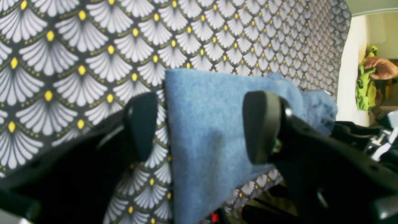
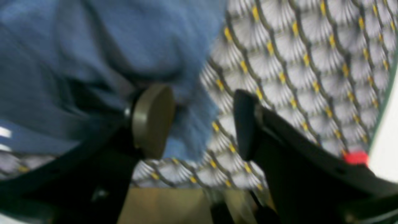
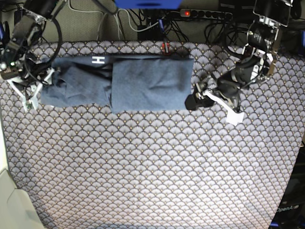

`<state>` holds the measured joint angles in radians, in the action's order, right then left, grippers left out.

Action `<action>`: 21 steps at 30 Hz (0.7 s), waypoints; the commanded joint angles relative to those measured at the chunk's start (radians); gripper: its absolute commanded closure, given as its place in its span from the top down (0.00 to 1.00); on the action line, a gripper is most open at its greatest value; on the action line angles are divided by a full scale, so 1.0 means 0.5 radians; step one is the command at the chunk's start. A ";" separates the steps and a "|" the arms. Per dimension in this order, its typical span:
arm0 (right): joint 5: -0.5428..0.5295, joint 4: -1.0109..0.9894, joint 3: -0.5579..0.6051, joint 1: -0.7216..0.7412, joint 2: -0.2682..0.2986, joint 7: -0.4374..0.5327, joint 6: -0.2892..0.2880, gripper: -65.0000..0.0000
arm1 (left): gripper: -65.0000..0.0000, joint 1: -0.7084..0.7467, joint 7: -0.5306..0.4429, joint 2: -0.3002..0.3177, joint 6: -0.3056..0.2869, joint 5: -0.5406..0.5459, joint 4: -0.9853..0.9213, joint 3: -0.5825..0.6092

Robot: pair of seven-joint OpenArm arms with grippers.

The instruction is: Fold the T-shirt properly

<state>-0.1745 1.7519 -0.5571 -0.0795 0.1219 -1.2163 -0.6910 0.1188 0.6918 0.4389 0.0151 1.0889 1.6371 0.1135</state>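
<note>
The slate-blue T-shirt [image 3: 147, 81] lies folded into a long strip along the far part of the table, with a white letter "H" [image 3: 97, 60] showing on its top edge. My left gripper [image 3: 194, 96] is at the strip's right end. In the left wrist view it [image 1: 202, 127] is open, its fingers [image 1: 141, 124] on either side of a shirt corner [image 1: 211, 93]. My right gripper [image 3: 37, 91] is at the strip's left end. In the blurred right wrist view it [image 2: 199, 124] is open at the shirt's edge [image 2: 77, 46].
The grey scallop-patterned tablecloth [image 3: 152, 167] covers the table. Cables and a power strip [image 3: 205, 14] run behind the far edge. A person's hand holding green cloth [image 1: 367, 81] shows beyond the table in the left wrist view.
</note>
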 commanded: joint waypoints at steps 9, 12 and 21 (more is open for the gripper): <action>-0.395 0.014 -0.237 0.112 0.141 -0.214 -0.014 0.56 | 0.66 -0.031 -0.029 0.035 -0.022 0.033 0.042 -0.014; -0.420 0.005 -0.247 0.108 0.154 -0.211 -0.014 0.56 | 0.66 -0.037 -0.029 0.026 -0.022 0.033 0.042 -0.008; -0.420 -0.259 -0.237 0.139 0.154 -0.186 -0.014 0.56 | 0.66 -0.037 -0.029 0.020 -0.022 0.030 0.042 -0.008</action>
<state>-0.3733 1.6058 -0.6739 -0.0250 0.1806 -1.3231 -0.6918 0.1135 0.6918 0.4377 0.0147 1.0889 1.6382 0.1158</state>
